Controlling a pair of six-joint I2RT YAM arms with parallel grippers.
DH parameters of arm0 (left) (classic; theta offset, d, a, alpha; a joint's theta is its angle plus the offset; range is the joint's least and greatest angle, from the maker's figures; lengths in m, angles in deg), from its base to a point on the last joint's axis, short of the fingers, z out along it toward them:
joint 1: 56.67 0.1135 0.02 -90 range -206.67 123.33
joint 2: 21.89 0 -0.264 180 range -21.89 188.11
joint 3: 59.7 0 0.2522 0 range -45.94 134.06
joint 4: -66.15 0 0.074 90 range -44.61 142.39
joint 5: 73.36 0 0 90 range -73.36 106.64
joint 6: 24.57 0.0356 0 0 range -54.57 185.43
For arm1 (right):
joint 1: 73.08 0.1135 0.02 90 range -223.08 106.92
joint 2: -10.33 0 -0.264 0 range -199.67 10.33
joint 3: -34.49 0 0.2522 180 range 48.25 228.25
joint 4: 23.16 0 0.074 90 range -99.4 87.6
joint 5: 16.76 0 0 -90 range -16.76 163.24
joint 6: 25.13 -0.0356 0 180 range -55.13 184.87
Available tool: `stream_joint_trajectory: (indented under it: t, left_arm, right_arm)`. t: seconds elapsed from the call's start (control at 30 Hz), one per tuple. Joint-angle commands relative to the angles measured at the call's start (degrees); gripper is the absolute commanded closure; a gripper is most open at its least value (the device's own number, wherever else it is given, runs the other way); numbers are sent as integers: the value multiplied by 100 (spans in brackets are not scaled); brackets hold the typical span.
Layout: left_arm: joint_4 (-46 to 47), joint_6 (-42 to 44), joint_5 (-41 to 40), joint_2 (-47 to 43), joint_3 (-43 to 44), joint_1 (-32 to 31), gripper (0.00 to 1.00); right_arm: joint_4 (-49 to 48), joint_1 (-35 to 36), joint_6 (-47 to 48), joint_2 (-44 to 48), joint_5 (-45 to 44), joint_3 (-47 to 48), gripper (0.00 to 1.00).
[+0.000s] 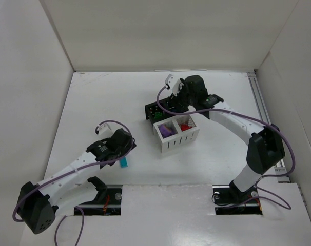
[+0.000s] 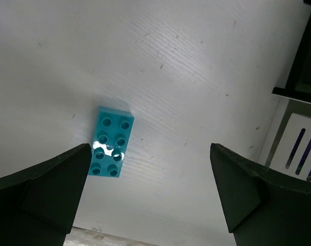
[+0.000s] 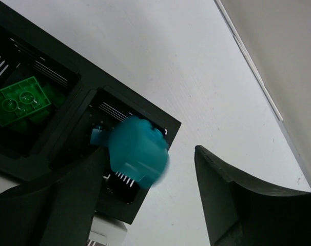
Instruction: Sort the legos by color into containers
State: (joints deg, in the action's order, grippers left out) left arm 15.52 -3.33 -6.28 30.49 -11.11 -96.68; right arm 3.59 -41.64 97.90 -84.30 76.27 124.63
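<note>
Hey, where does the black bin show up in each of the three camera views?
Top external: the black bin sits just right of centre, against the far-left side of the white bin.
Left wrist: only a dark edge of the black bin shows, in the upper right corner.
Right wrist: the black bin fills the left half, with a green brick in one cell.
Shared landmark: the white bin, which is also at the right edge of left wrist and the bottom edge of right wrist.

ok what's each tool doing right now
left tool: open, empty, above a loose teal brick
right tool: open, a blurred teal brick not gripped between the jaws, over the black bin
</note>
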Motion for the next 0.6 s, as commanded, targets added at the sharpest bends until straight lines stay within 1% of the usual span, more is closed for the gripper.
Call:
stream_joint_trajectory:
  t: [0.0, 0.03, 0.17, 0.2, 0.23, 0.3, 0.33, 0.4, 0.5, 0.53, 0.57]
  left_arm:
    - [232, -139, 287, 44, -195, 37, 0]
    - [310, -139, 357, 96, -196, 37, 0]
    - [443, -139, 411, 229, -328, 37, 0]
    - [495, -78, 411, 316, -380, 37, 1]
    - [496, -77, 463, 395, -380, 37, 1]
    - [496, -77, 464, 449, -380, 37, 5]
    - [496, -77, 464, 596, -380, 37, 6]
    - [548, -130, 464, 694, -433, 37, 11]
    - [470, -235, 464, 878, -433, 37, 13]
    - [469, -235, 411, 879, -433, 37, 16]
    - [469, -235, 411, 940, -494, 37, 16]
  right_arm:
    - [-113, 117, -131, 119, -268, 123, 24]
    - [-113, 117, -131, 120, -328, 123, 20]
    - [-60, 169, -131, 375, -329, 9, 16]
    - [-60, 169, -131, 514, -329, -78, 14]
    - [-8, 169, -192, 585, -390, -79, 14]
    - [-7, 169, -192, 839, -391, -298, 14]
    - [-7, 169, -192, 928, -391, -369, 13]
    - [-7, 169, -245, 1121, -443, -596, 13]
    - [-7, 169, -245, 1438, -443, -799, 12]
    - [-7, 169, -245, 1569, -443, -913, 12]
    - [-7, 169, -245, 1623, -443, -966, 12]
